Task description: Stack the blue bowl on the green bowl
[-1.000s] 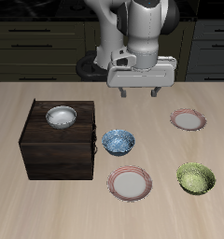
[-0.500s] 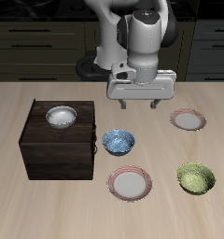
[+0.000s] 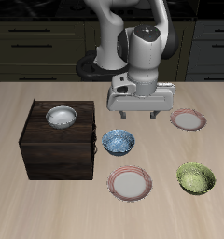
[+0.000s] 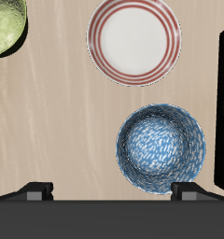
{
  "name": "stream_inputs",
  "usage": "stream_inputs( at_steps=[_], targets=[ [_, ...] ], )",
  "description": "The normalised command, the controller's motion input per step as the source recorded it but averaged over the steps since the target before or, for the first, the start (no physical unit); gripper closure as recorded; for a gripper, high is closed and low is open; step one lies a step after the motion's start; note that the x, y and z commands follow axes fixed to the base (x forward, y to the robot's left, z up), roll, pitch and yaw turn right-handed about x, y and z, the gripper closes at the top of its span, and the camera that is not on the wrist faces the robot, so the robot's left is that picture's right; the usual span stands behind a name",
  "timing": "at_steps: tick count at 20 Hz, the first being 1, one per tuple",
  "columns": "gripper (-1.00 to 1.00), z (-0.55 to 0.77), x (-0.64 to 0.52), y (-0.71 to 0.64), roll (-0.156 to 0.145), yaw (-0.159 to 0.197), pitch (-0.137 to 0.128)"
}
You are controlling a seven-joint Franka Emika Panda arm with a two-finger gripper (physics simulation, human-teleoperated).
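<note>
The end effector, fingers apart & holding nothing, hangs above the tabletop slightly behind the blue bowl, w/ the green bowl nearer the front edge.

A pale wood-grain desk with fine streaks fills most of the scene under even, soft light, and behind its far edge stands a row of dark cabinets with drawer fronts and slim dark handles beneath a black countertop.
</note>
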Motion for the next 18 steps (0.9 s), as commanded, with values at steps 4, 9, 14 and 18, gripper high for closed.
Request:
stream_inputs(
  at_steps=[4,9,14,18],
  targets=[
    [-1.00,-0.18,0.02,-0.01,-0.014,0.011,0.015],
    [-1.00,-0.21,0.01,-0.04,-0.002,0.006,0.005],
    [-1.00,-0.25,-0.02,0.03,0.007,0.028,0.018],
    [-1.00,-0.22,0.00,-0.02,-0.008,0.036,0.031]
  ],
)
